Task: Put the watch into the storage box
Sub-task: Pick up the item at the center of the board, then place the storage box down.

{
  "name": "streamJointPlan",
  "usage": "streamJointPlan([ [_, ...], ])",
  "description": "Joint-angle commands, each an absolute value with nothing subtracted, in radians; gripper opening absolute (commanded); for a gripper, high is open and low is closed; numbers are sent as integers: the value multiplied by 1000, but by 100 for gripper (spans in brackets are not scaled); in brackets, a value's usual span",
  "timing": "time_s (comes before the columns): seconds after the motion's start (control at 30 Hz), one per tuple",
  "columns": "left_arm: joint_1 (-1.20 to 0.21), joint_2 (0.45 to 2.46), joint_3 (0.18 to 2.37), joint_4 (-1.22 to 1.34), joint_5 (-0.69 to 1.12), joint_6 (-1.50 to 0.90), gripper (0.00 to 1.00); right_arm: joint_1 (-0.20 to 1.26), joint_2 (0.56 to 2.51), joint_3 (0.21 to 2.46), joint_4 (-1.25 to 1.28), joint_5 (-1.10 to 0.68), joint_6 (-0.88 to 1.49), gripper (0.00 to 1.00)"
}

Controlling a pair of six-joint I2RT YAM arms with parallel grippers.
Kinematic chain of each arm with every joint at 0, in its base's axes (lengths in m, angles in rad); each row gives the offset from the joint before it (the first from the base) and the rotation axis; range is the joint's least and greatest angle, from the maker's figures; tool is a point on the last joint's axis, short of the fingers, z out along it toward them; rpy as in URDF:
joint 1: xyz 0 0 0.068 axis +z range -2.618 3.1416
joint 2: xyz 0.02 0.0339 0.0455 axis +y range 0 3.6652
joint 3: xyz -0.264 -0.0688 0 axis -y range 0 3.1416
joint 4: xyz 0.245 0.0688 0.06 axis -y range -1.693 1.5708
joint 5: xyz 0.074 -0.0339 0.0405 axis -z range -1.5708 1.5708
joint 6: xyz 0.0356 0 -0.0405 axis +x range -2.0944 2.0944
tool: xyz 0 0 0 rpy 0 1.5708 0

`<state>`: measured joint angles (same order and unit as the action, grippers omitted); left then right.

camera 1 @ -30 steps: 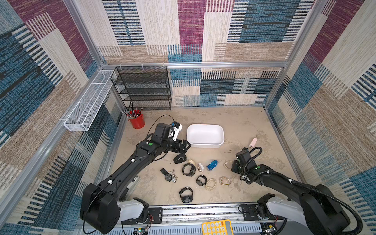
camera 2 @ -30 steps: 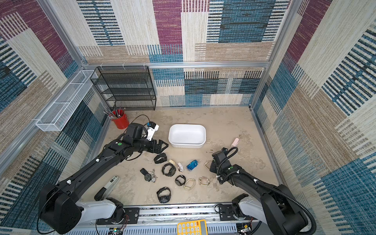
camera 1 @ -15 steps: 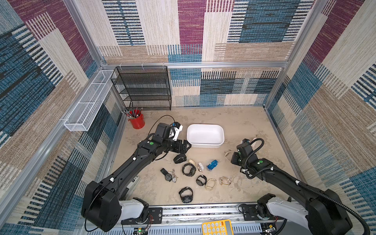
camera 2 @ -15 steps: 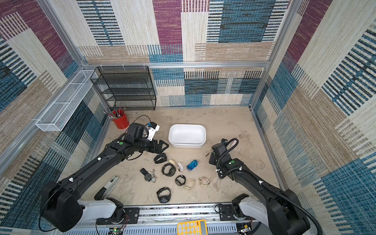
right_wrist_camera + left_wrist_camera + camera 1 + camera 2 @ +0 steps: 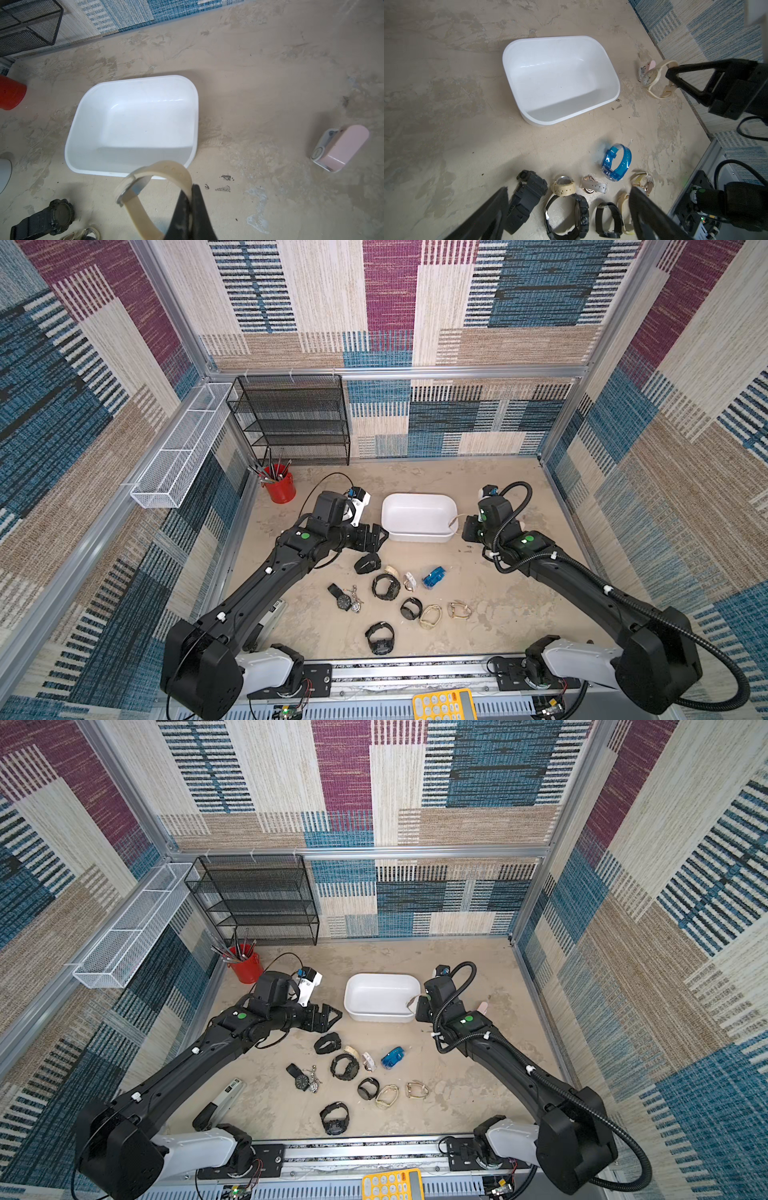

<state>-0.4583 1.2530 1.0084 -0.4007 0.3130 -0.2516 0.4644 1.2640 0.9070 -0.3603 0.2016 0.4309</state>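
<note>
Right wrist view: right fingers (image 5: 195,214) pinch beige watch (image 5: 166,168) beside storage box (image 5: 133,124); clear rim before release; left fingers (image 5: 488,216) spread.

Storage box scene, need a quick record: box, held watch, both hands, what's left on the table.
storage box: white tub, empty
right hand: shut on the strap of the beige watch
beige watch: lifted off the table, beside the box's short wall, not inside
left hand: open, empty, near the box's opposite end
loose on table: cluster of watches between the arms, among them a blue watch and a black watch
task: not yet done
</note>
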Motion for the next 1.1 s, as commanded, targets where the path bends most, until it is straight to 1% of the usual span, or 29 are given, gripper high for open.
streamJointPlan([
  [0.0, -459, 1219, 968, -335, 255, -327, 92, 474, 1324, 953, -258, 142, 383, 0],
  [0.17, -459, 1159, 886, -265, 193, -380, 92, 509, 1469, 1042, -211, 120, 333, 0],
  [0.47, -459, 1152, 843, -278, 170, -365, 92, 537, 1699, 1187, -174, 58, 263, 0],
  [1.07, -459, 1169, 801, -284, 152, -349, 92, 566, 1986, 1397, -150, 13, 239, 0],
])
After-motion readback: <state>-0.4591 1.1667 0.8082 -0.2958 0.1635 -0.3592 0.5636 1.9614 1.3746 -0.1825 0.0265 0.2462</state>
